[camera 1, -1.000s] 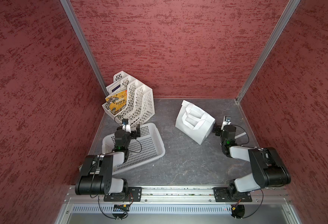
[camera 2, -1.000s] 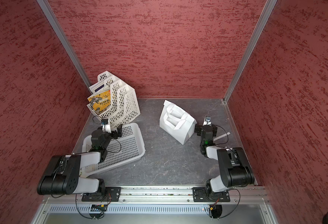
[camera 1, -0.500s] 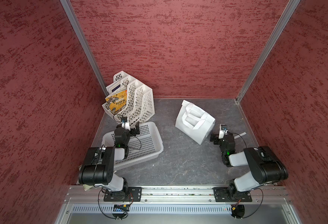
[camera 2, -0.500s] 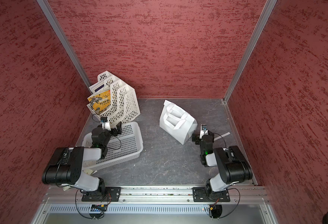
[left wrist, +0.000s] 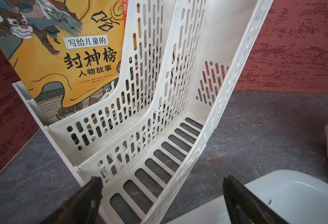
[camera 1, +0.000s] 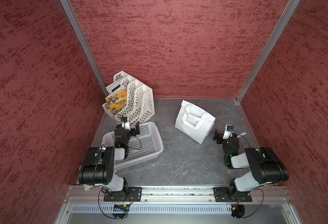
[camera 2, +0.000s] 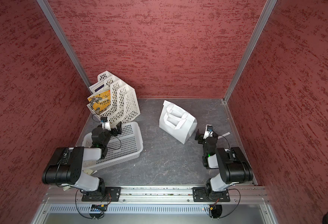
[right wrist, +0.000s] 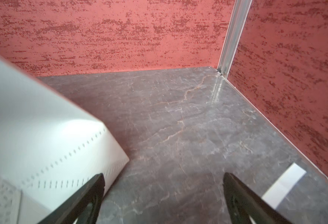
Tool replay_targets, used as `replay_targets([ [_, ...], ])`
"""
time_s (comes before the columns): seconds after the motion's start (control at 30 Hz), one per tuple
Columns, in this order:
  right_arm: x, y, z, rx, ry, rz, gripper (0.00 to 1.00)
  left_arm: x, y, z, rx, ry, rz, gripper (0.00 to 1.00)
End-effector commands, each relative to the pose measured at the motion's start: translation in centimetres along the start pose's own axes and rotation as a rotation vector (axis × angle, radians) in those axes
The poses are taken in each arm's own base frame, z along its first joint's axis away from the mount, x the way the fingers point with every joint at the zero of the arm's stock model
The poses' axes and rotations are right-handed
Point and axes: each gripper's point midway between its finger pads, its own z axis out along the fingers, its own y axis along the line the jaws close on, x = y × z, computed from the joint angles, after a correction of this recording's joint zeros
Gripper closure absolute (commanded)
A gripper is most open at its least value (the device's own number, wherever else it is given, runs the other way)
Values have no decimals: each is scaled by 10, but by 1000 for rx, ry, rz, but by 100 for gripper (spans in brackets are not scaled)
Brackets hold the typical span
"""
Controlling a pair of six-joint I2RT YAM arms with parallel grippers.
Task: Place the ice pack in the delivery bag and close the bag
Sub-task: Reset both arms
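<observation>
Grippers both stand spread wide and empty. The left gripper [camera 1: 136, 129] hangs over the far end of the white perforated plastic basket [camera 1: 160, 138]. It faces the white slotted plastic file rack [camera 1: 140, 104] in the table's back-left corner. In its wrist view [left wrist: 160, 179] one black finger [left wrist: 89, 195] shows in front of the rack's low front lip and the other above the basket's rim; nothing lies between them. A yellow illustrated book [left wrist: 62, 58] leans in a rear slot of the rack.

The right gripper [camera 1: 217, 135] sits low over the dark grey marbled tabletop [camera 1: 178, 164], just beside the white boxy soft delivery bag [camera 1: 195, 124]. In its wrist view [right wrist: 163, 175] one finger [right wrist: 93, 192] overlaps the bag's stitched lower edge (whether it touches I cannot tell), and only bare table lies in the gap.

The bag [camera 2: 178, 124] stands in the back-right part of the table, apart from the walls. Its two white loop handles are folded flat across its top. Its longer side runs slantwise, from the back wall toward the right edge, with one bottom corner pointing at the front edge. A thin white strip [right wrist: 283, 184] lies flat near the right edge.
</observation>
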Motion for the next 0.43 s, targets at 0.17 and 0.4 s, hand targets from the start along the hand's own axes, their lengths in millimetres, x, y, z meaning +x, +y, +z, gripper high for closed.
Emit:
replay_targets([
  [0.17, -40, -1, 8, 13, -121, 44, 1, 13, 0, 2, -5, 51, -22, 0],
  [0.4, -40, -2, 6, 14, -130, 47, 1, 13, 0, 2, -4, 51, -23, 0],
])
